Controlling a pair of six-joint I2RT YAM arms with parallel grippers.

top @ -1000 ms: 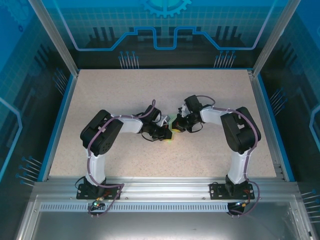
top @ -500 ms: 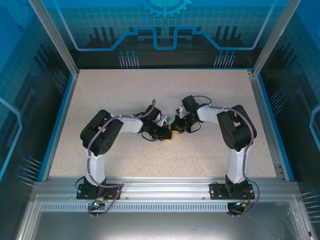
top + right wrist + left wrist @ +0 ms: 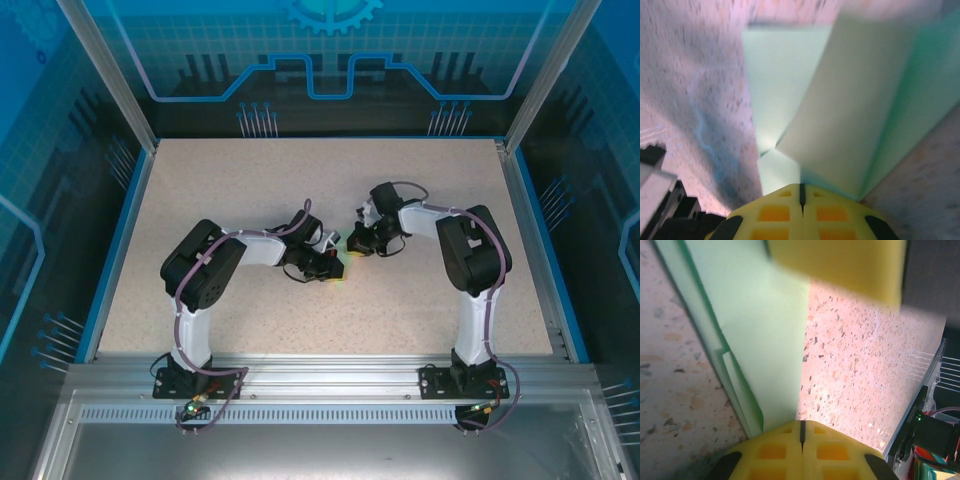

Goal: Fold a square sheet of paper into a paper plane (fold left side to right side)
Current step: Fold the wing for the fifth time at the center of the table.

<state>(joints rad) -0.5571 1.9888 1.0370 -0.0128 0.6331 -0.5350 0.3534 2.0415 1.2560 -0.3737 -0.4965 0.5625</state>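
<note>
1. in the top view both arms bend inward and meet at the middle of the table (image 3: 250, 180). the left hand (image 3: 336, 268) sits just below and left of the right hand (image 3: 353, 244), the 2 close together.
2. the paper (image 3: 770, 340), pale mint green, lies under the 2 hands near the centre of the top frame, where the arms hide most of it.
3. in the left wrist view the left hand's yellow pads (image 3: 772, 452) at bottom centre are closed, with just a thin seam between them.
4. there the paper runs flat on the speckled table from the upper left down to the pads, with darker green layered edges along its left side.
5. its narrow lower end meets the pads; whether it is pinched or pressed down cannot be told.
6. a blurred yellow pad (image 3: 835, 265) at the top of that frame lies over the paper's upper part.
7. in the right wrist view the right hand's pads at bottom centre are closed too.
8. there the paper is folded: 1 flap slants toward the upper right, a flatter layer fills the upper left, and their creases meet just above the pads. a grip cannot be told.
</note>
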